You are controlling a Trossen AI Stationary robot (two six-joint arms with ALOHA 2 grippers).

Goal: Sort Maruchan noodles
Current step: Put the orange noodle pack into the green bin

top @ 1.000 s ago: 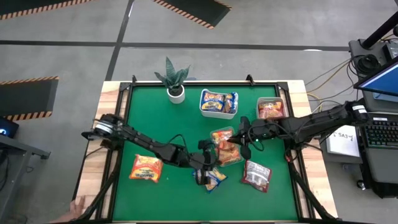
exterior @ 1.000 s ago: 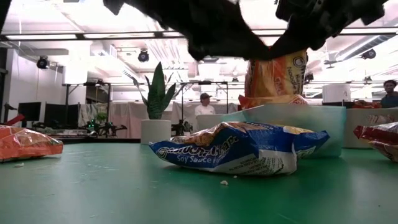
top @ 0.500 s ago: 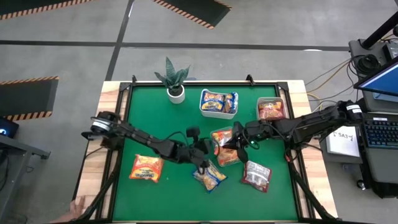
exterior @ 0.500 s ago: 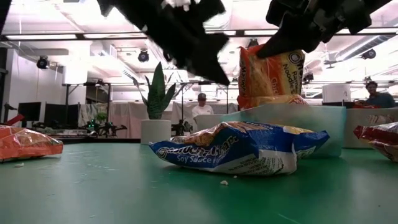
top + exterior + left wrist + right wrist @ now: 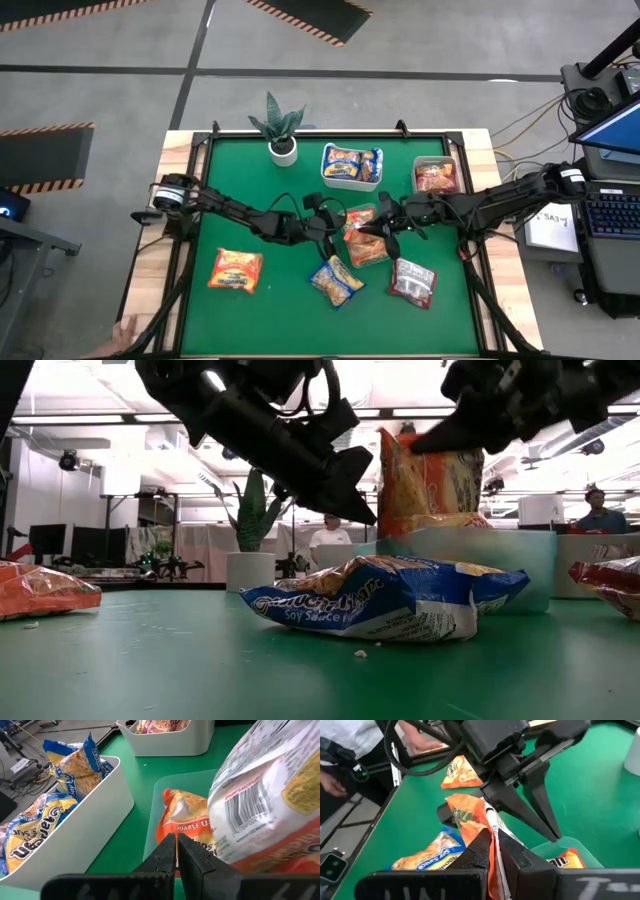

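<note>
My right gripper point(image 5: 492, 832) is shut on an orange noodle packet point(image 5: 428, 478) that stands up out of the clear tray point(image 5: 500, 565). A second orange packet point(image 5: 184, 817) lies flat in that tray. My left gripper point(image 5: 176, 840) is shut on nothing. Its tips point(image 5: 358, 510) slant down beside the upright packet, at the tray's left side; whether they touch it I cannot tell. On the green mat lie a yellow-and-blue packet point(image 5: 337, 282), another orange packet point(image 5: 235, 270) and a dark red-and-silver packet point(image 5: 412, 281). My right gripper pinches the orange packet's crimped upper edge point(image 5: 490, 817) between its two fingers, coming nearly level from the table's right side. The packet hangs upright below the fingers, with its lower end point(image 5: 430, 520) inside the clear tray.
A white tub point(image 5: 352, 165) with yellow-and-blue packets and a grey bin point(image 5: 437, 175) with red packets stand at the far side, with a potted plant point(image 5: 280, 130) to their left. A person's hand point(image 5: 122, 332) shows at the near left corner.
My left gripper, shut throughout, has swung from above the yellow-and-blue packet toward the far edge and the clear tray, and has dipped until its tips point at the upright packet. My right gripper has sunk a little with the orange packet.
</note>
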